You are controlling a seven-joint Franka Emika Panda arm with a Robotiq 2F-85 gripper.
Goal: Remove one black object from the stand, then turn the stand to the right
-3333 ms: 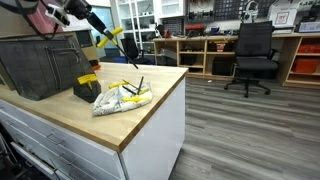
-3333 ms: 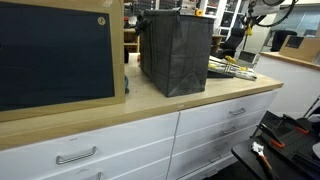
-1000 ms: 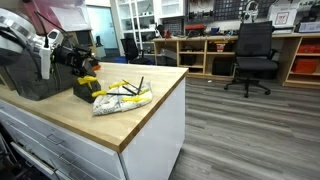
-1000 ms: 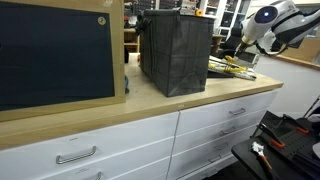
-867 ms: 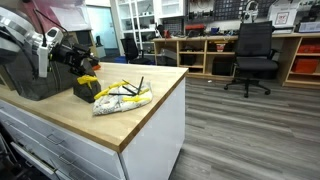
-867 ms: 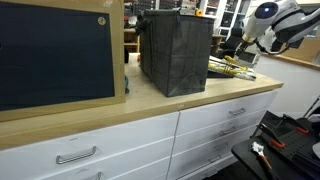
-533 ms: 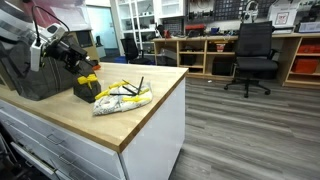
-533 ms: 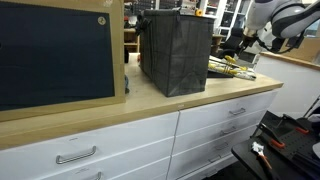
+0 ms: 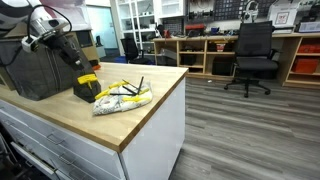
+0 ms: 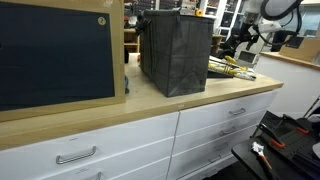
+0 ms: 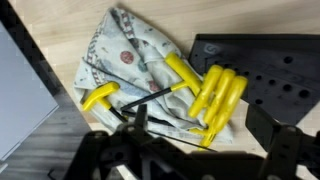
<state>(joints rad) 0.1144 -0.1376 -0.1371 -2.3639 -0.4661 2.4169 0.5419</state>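
The stand (image 9: 84, 90) is a small black wedge with yellow tops, sitting on the wooden counter (image 9: 130, 120) in front of the fabric basket. In the wrist view the stand (image 11: 268, 68) shows as a black block with rows of holes, and several yellow handles (image 11: 216, 100) lie against its left edge. Several black shafts with yellow handles lie across the printed cloth (image 11: 125, 55). My gripper (image 9: 82, 66) hovers just above the stand. My gripper (image 11: 200, 165) is open, its dark fingers (image 11: 112, 152) at the frame's bottom, holding nothing.
A large dark fabric basket (image 9: 38, 66) stands right behind the stand, and the basket (image 10: 175, 50) fills the counter's middle. The printed cloth (image 9: 122, 97) lies beside the stand toward the counter edge. An office chair (image 9: 252, 55) and shelves stand across the floor.
The arm has swung down and across from above the cloth toward the stand. The jaws have opened; stand and cloth have not moved.
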